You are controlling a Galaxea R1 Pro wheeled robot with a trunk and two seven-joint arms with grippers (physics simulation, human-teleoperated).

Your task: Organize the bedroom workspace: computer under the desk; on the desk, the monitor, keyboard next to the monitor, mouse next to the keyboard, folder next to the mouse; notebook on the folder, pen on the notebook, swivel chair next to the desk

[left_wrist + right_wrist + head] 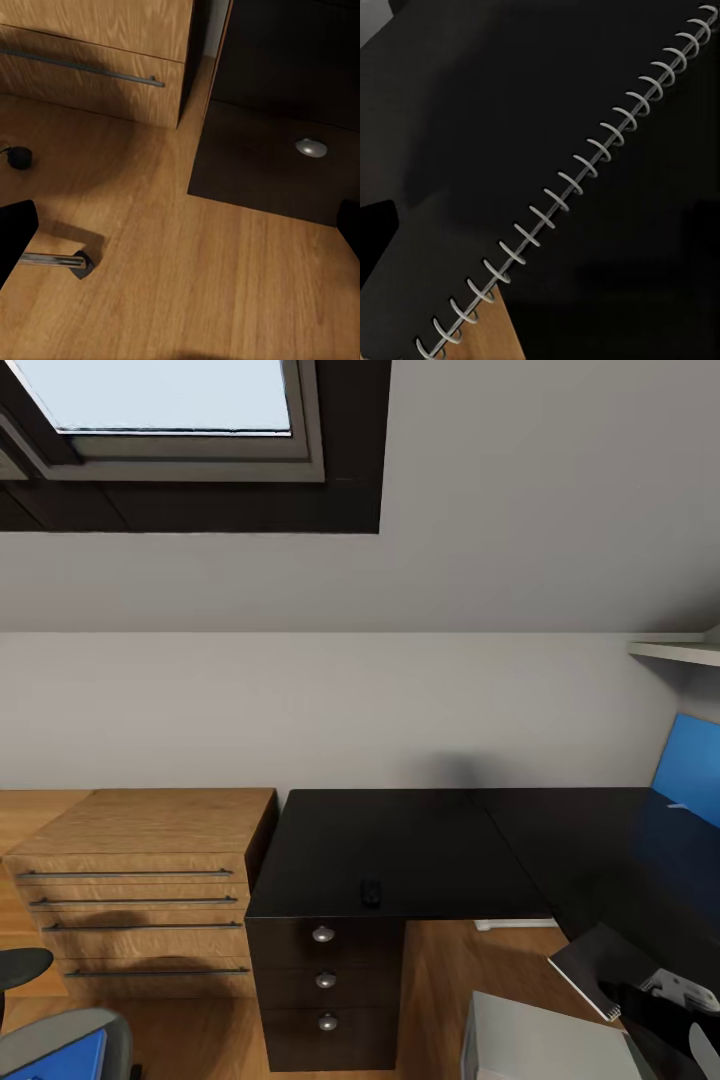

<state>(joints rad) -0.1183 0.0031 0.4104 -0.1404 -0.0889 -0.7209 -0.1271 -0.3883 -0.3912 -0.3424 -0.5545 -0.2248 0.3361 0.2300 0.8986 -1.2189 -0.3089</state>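
The right gripper [668, 1000], grip state unclear, hovers by the dark spiral-bound notebook [598, 963] overhanging the long black desk [400, 850]; approach squarely.

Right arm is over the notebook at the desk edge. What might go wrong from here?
The notebook overhangs the desk edge, page edge out; a nudge might tip it to the floor. The mouse sits near the front edge above the drawers, so a sweeping arm might knock it off.
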